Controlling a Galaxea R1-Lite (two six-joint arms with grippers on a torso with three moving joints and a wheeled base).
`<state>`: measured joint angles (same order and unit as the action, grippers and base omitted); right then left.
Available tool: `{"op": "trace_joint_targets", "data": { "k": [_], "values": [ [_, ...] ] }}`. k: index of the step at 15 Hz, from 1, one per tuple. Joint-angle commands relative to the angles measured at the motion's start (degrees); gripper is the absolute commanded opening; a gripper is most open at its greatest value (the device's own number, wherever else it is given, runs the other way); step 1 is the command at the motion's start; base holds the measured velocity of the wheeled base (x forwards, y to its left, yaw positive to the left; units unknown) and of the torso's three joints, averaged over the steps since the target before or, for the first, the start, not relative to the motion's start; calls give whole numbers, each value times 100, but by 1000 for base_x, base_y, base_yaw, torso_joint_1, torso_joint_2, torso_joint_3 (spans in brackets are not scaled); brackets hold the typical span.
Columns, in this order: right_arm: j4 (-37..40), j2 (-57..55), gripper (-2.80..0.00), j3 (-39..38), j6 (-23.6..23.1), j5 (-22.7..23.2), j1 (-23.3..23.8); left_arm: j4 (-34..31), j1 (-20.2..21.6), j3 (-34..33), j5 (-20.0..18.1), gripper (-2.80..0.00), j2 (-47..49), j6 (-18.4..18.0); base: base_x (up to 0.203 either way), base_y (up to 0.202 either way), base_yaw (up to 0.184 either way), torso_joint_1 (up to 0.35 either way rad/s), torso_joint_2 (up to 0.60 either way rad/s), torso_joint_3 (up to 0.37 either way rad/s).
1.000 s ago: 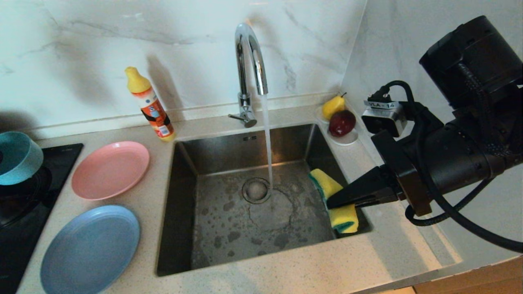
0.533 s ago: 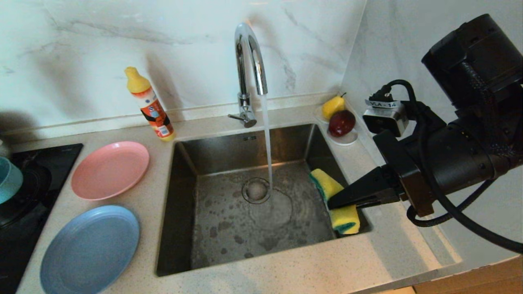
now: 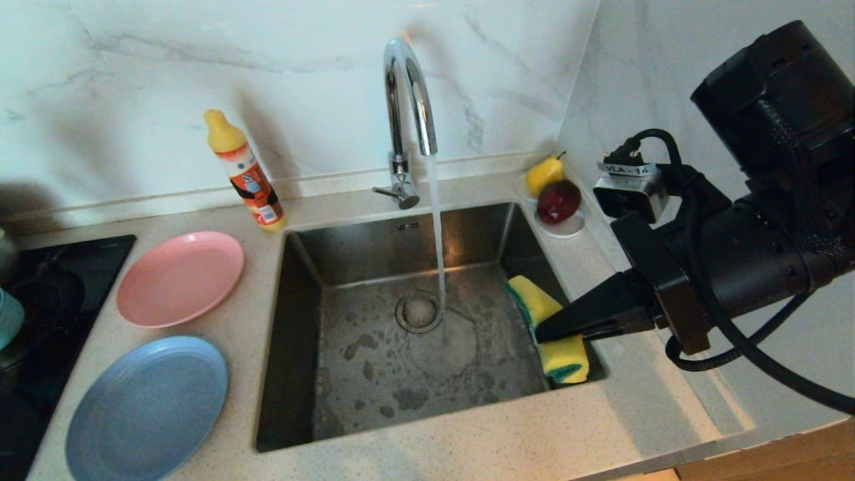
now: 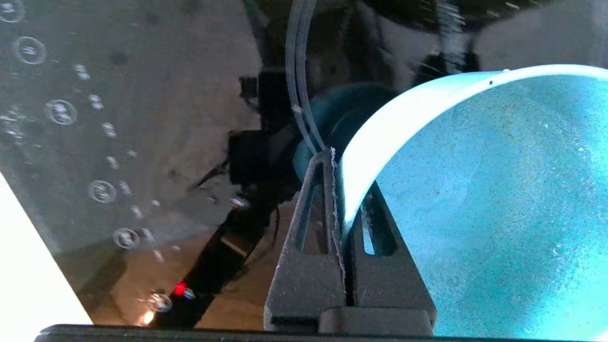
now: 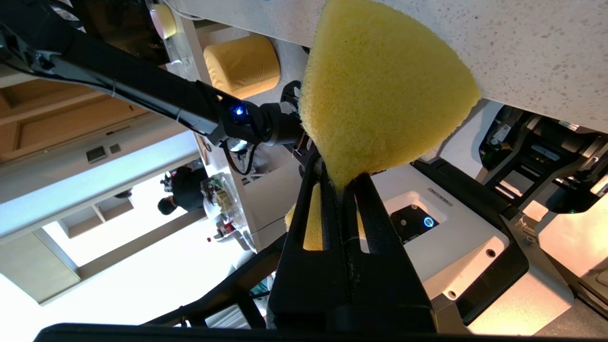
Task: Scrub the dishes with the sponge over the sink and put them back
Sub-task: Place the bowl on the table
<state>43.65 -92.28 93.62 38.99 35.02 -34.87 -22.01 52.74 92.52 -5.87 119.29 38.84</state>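
Observation:
My right gripper point(image 3: 544, 332) is shut on the yellow sponge point(image 3: 549, 325) and holds it over the right side of the sink point(image 3: 374, 374); in the right wrist view the sponge point(image 5: 380, 90) bulges beyond the gripper point(image 5: 339, 185). My left gripper point(image 4: 339, 180) is shut on the rim of the teal bowl point(image 4: 475, 199), above the black cooktop point(image 4: 118, 118). In the head view only a sliver of the bowl point(image 3: 8, 317) shows at the left edge. The pink plate point(image 3: 180, 277) and the light-blue plate point(image 3: 147, 407) lie on the counter left of the sink.
Water runs from the chrome tap point(image 3: 407, 100) onto the basin floor near the drain point(image 3: 419, 312). An orange bottle point(image 3: 244, 170) stands behind the pink plate. A white saucer point(image 3: 568, 228) with a pear and an apple sits at the sink's far right corner. The black cooktop point(image 3: 47, 314) lies at the left.
The teal bowl has moved left over the cooktop, almost out of the head view, carried by my left gripper. The right arm and the sponge have stayed still.

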Motion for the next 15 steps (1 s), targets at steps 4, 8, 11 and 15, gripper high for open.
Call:
{"op": "trace_joint_targets", "data": {
  "k": [4, 8, 11, 15],
  "values": [
    [29, 52, -280, 16, 30, 22, -3, -225, 236, 389, -11, -280, 429, 18, 0, 0, 0, 0, 0, 0],
    [29, 61, -280, 14, 30, 22, -12, -225, 285, 398, -11, -280, 631, -1, 0, 0, 0, 0, 0, 0],
    [29, 54, -280, -2, 30, 22, -10, -216, 289, 407, -12, -280, 684, 10, 0, 0, 0, 0, 0, 0],
    [22, 35, -280, -2, 30, 22, -11, -227, 281, 381, -293, 0, 581, -14, 0, 0, 0, 0, 0, 0]
  ]
}}
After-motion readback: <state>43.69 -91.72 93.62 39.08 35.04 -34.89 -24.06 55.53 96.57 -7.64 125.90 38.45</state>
